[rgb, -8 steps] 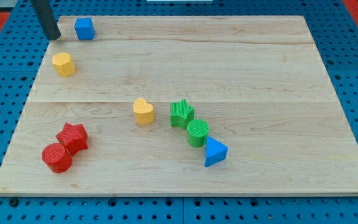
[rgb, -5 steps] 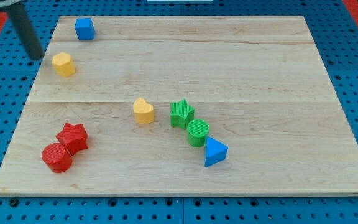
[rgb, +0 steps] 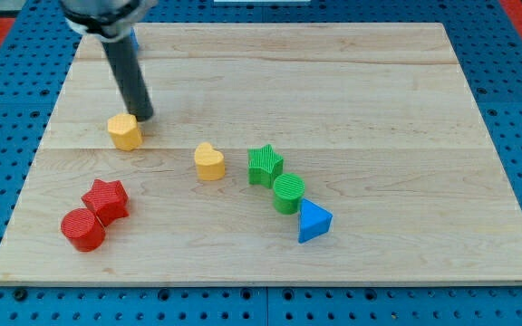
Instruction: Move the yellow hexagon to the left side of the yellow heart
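Observation:
The yellow hexagon (rgb: 125, 132) lies on the wooden board left of centre. The yellow heart (rgb: 209, 162) lies near the middle, to the hexagon's right and a little lower. My tip (rgb: 142, 116) stands right at the hexagon's upper right edge, touching it or nearly so. The dark rod slants up to the view's top left.
A red star (rgb: 106, 199) and red cylinder (rgb: 82, 229) sit at the lower left. A green star (rgb: 265, 165), green cylinder (rgb: 288, 193) and blue triangle (rgb: 313, 221) run right of the heart. A blue block (rgb: 135, 40) at the top left is mostly hidden by the arm.
The yellow hexagon has moved down and to the right, closer to the heart. My tip went from the board's left edge to the hexagon's upper right side.

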### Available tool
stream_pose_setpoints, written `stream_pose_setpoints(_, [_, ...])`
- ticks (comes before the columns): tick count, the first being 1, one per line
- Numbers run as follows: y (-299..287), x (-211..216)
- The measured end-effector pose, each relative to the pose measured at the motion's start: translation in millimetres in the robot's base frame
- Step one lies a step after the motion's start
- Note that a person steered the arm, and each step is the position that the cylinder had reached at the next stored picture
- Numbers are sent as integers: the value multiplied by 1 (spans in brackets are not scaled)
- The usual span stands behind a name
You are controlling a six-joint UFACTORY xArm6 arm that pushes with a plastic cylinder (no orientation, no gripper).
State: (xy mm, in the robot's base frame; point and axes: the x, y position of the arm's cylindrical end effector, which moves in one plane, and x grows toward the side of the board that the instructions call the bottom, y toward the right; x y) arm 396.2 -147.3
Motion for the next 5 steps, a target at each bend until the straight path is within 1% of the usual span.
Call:
stream_pose_setpoints(1, [-2,11])
stream_pose_setpoints(2, [-20,-47])
stream_pose_setpoints(3, [-61,5])
stream_pose_setpoints(4, [-13,22])
stream_pose_setpoints(5, [-11,38])
